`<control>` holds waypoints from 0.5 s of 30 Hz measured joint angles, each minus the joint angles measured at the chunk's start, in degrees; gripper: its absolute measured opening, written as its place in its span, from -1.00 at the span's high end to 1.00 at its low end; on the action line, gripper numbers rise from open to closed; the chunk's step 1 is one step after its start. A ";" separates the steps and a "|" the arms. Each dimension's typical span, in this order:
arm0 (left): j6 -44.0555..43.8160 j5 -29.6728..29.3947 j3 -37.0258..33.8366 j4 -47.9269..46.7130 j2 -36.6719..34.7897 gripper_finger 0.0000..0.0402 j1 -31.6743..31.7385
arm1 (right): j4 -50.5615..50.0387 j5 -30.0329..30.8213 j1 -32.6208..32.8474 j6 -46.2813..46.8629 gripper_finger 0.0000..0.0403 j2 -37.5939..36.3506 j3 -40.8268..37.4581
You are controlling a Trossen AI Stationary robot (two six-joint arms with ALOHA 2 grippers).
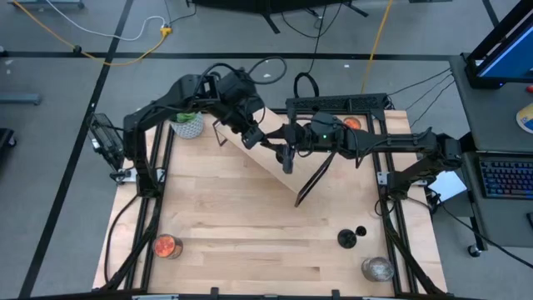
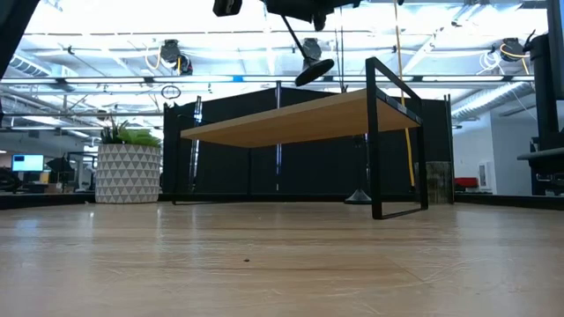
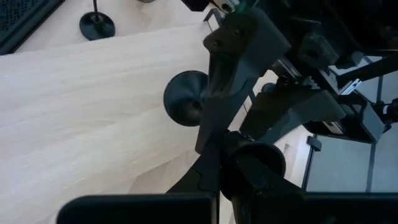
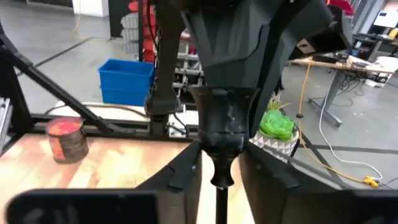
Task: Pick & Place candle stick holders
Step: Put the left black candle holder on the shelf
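One black candle stick holder (image 2: 308,63) is in the air above the low wooden shelf (image 2: 291,123), tilted, its round base (image 3: 181,99) lowest and its cup (image 4: 221,121) uppermost. My right gripper (image 1: 287,157) is shut on it just under the cup. My left gripper (image 1: 252,133) is right above the cup, also seen in the right wrist view (image 4: 236,43). One more holder stands on its base at the table's near right. Another (image 2: 357,195) stands on the table behind the shelf. My right gripper pinches the holder's thin neck (image 4: 221,163) just below the cup between its two fingers. The fingers lie across the stem. The holder is lifted clear of the shelf, tilted, with the stem and base hanging below the fingers.
The shelf (image 1: 266,162) with its black frame stands in the table's middle. A potted plant (image 1: 187,125) is at the far left, a red candle jar (image 1: 166,247) at the near left, and a glass jar (image 1: 377,268) at the near right.
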 joint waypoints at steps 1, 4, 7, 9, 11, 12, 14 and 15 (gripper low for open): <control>0.25 0.11 0.00 -0.26 0.03 0.95 -0.01 | -0.07 -0.62 0.00 -0.06 0.62 0.04 -0.02; 1.14 1.13 0.00 0.16 0.13 0.95 -0.04 | 0.02 -0.86 0.02 -0.32 0.78 0.11 -0.02; 1.24 1.33 0.04 0.38 0.48 0.95 -0.04 | -0.11 -0.81 0.04 -0.44 0.90 0.11 -0.06; 1.47 1.32 0.02 0.29 0.55 0.95 0.00 | -0.16 -0.77 0.02 -0.64 0.90 0.13 -0.13; 1.61 1.38 0.02 0.33 0.53 0.95 0.09 | 0.09 -0.77 0.02 -0.58 0.90 0.12 -0.13; 1.61 1.46 0.02 0.33 0.53 0.95 0.11 | 0.13 -0.76 0.02 -0.52 0.90 0.11 -0.13; 1.61 1.40 0.02 0.23 0.55 0.95 0.12 | 0.10 -0.68 0.04 -0.50 0.90 0.11 -0.13; 1.61 1.34 0.02 0.22 0.55 0.95 0.16 | 0.08 -0.68 0.03 -0.50 0.90 0.11 -0.13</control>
